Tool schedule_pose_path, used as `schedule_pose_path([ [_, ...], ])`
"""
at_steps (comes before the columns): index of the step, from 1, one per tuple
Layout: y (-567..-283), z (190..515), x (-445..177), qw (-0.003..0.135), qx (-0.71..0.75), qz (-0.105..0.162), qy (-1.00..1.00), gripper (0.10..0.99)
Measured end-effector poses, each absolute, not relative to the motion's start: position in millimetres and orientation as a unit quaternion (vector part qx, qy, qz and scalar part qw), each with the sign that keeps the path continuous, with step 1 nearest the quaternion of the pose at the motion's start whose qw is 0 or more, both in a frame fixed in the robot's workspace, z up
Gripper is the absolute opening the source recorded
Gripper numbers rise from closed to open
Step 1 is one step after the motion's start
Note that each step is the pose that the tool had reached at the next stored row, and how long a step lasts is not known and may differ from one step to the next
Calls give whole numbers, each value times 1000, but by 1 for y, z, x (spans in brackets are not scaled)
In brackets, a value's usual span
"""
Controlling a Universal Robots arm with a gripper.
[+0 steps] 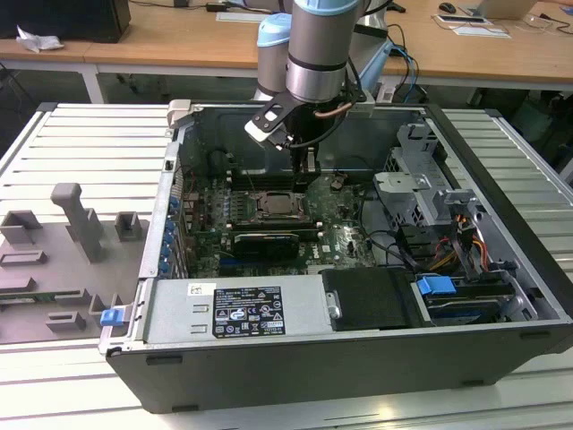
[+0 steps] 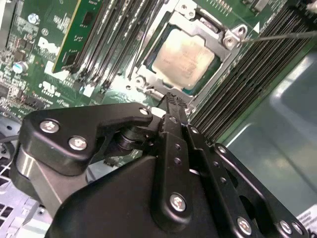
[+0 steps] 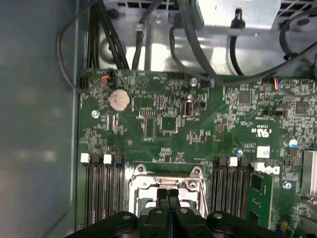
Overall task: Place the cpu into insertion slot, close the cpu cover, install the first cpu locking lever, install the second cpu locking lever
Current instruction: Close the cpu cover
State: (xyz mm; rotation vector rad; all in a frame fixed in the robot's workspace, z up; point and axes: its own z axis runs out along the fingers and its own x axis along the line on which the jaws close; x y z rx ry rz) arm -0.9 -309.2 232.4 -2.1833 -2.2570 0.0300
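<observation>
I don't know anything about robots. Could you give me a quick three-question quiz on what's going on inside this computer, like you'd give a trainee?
1. True or false: the cpu sits inside the window of the cpu cover.
2. In the first wrist view, the gripper has its fingers: A spread wide apart; B pressed together; C clamped on the cpu.
3. Fill in: the circuit board is ___ in colour.

Key: 1 true; 2 B; 3 green.
</observation>
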Motion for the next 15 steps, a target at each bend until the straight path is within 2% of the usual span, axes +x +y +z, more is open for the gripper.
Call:
schedule_pose_path([
  [15, -309, 219, -23, 0, -685, 8, -728, 106],
])
